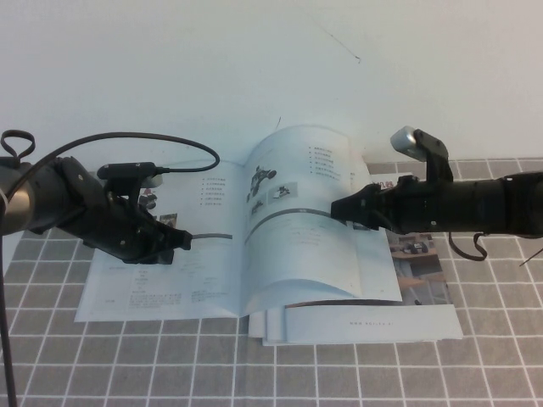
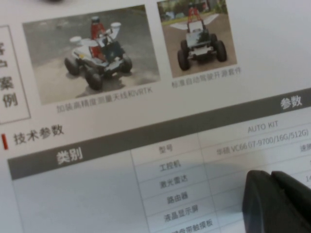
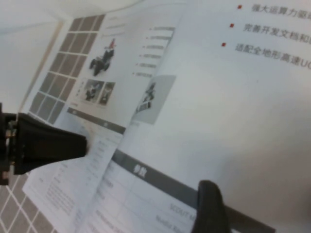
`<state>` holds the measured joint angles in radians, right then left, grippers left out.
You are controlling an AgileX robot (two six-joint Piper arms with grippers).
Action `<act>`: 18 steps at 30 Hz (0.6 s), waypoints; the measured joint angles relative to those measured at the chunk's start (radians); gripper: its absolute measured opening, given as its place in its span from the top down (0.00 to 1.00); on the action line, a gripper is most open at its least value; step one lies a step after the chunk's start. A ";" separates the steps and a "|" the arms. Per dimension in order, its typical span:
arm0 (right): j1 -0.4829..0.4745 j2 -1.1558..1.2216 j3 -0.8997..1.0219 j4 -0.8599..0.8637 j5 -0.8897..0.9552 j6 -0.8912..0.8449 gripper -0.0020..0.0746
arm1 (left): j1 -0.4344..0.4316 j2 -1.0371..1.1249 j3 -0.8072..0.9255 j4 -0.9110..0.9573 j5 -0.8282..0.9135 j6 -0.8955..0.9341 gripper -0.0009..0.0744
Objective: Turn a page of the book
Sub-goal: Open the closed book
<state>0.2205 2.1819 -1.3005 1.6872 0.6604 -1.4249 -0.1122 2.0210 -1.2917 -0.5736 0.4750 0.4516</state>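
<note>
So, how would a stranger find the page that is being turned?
Look at the open book on the checked table. The page arches up just right of the spine, with the right gripper at its right edge; the left gripper presses the left-hand sheet. It alone is lifted; the other sheets lie flat.

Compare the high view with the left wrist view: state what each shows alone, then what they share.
Only the high view shows the whole open book, the right pincer at the outer edge of the lifted, arched page, the booklet beneath, and the gridded table.

Only the left wrist view shows close detail: two wheeled-robot photos and a grey-barred table.

Both show the left pincer, shut, its tips down on the book's left-hand page.
</note>
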 joint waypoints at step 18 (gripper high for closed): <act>0.012 0.000 -0.091 0.012 0.423 0.025 0.40 | 0.000 0.002 -0.002 -0.046 0.011 0.044 0.99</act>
<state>0.2320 2.1819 -1.3916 1.6993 1.0831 -1.3999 -0.1122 2.0234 -1.2934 -0.6196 0.4859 0.4956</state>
